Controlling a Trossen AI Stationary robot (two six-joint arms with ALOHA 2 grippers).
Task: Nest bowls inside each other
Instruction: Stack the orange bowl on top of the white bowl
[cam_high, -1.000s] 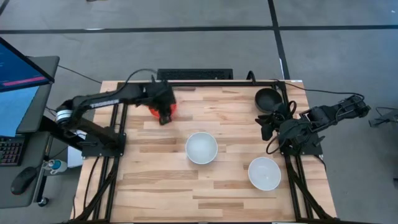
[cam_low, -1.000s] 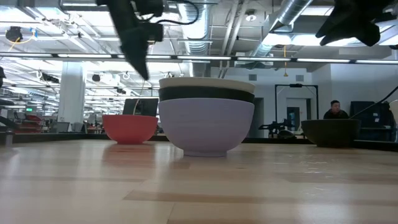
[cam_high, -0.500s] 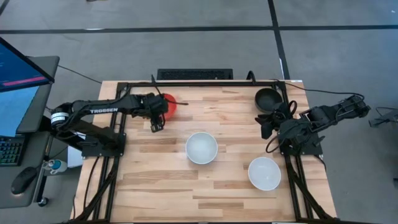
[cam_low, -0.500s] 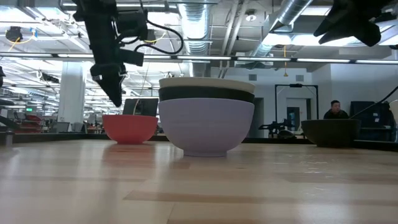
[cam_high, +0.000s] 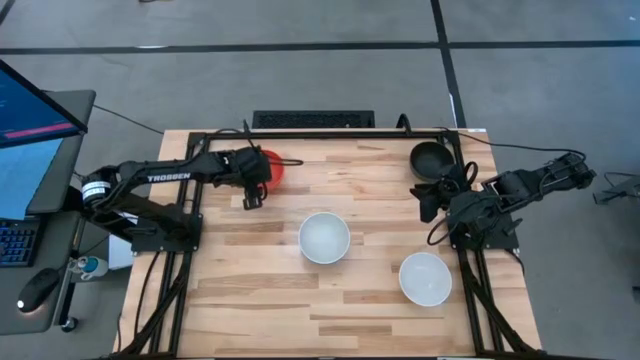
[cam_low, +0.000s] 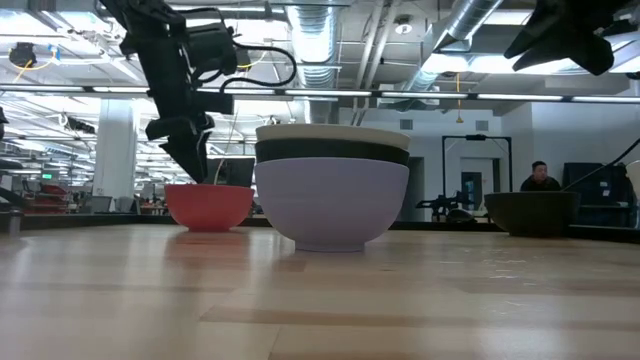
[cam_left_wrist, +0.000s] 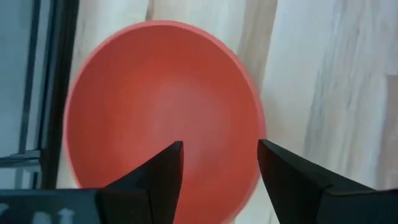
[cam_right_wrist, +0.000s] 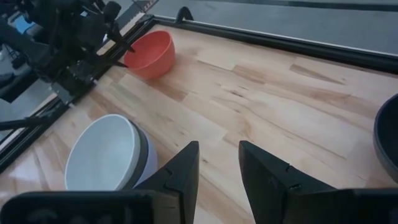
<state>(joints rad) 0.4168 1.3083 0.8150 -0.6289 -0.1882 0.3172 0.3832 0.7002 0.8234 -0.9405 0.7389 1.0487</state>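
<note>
Left pincer (cam_high: 252, 197) open, above red bowl (cam_high: 270, 168)

Four bowl groups are counted: one red bowl (cam_high: 271, 169), one black bowl (cam_high: 431, 158), one white bowl (cam_high: 425, 278), one three-bowl stack (cam_low: 332, 188).

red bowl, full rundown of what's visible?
The red bowl is small, round and plain, matte orange-red inside and out, and looks like plastic. It stands upright and empty on the wooden table near the far left corner, apart from the other bowls. The left gripper hangs over its rim with its fingers open; contact cannot be told.
</note>
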